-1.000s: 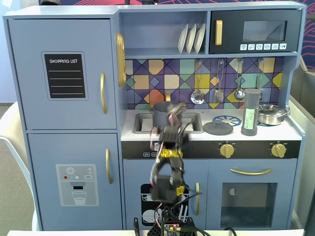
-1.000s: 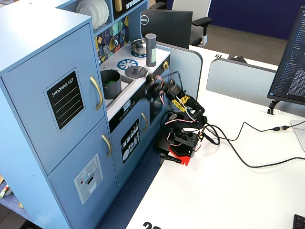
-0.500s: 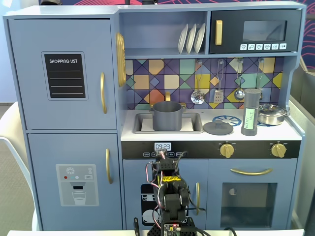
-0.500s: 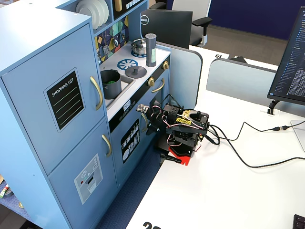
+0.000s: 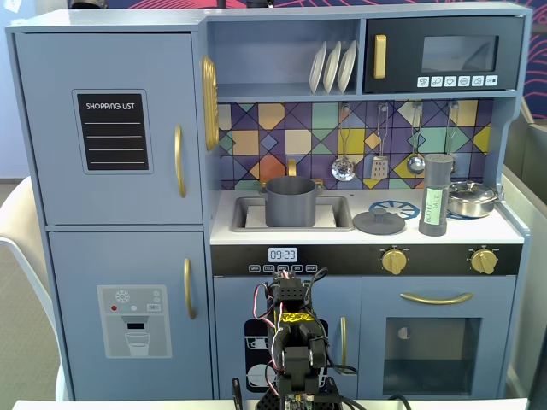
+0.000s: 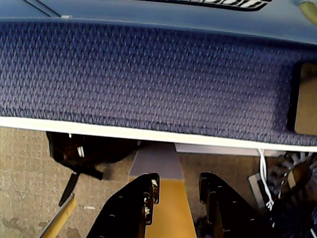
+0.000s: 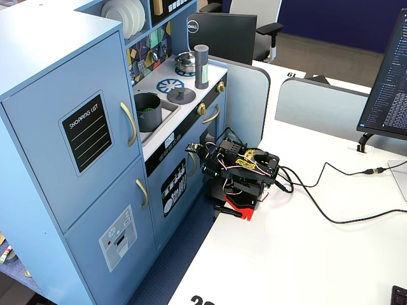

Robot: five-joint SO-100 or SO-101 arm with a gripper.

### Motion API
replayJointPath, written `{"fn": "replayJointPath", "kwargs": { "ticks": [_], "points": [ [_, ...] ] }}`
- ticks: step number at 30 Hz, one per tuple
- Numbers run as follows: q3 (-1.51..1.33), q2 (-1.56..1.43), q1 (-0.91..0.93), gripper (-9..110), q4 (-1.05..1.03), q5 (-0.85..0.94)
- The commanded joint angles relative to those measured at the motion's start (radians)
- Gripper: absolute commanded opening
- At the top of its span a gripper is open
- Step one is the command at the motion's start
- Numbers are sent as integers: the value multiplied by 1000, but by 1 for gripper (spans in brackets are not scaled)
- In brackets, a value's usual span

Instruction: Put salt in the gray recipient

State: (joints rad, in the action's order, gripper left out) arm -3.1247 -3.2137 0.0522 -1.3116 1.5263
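An office: a white tabletop [image 7: 305,254] carries cables, with a computer monitor [image 7: 388,76] at its right edge, a Dell screen [image 7: 221,35] and office chair [image 7: 254,19] behind, low partitions [image 7: 318,105], and a blue toy kitchen [image 5: 111,213] alongside.

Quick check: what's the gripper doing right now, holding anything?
Gripper: open and empty in the wrist view, jaws apart with only floor showing between them.

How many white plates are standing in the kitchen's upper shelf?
3: the plates stand on edge side by side in the shelf left of the microwave; more could hide behind them.
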Motion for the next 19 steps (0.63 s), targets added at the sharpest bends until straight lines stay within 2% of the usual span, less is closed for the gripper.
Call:
{"fn": "replayJointPath", "kwargs": {
  "ticks": [1, 19],
  "points": [
    [9, -6, 21, 2, -15, 17],
    [9, -6, 9, 5, -15, 15]
  ]
}}
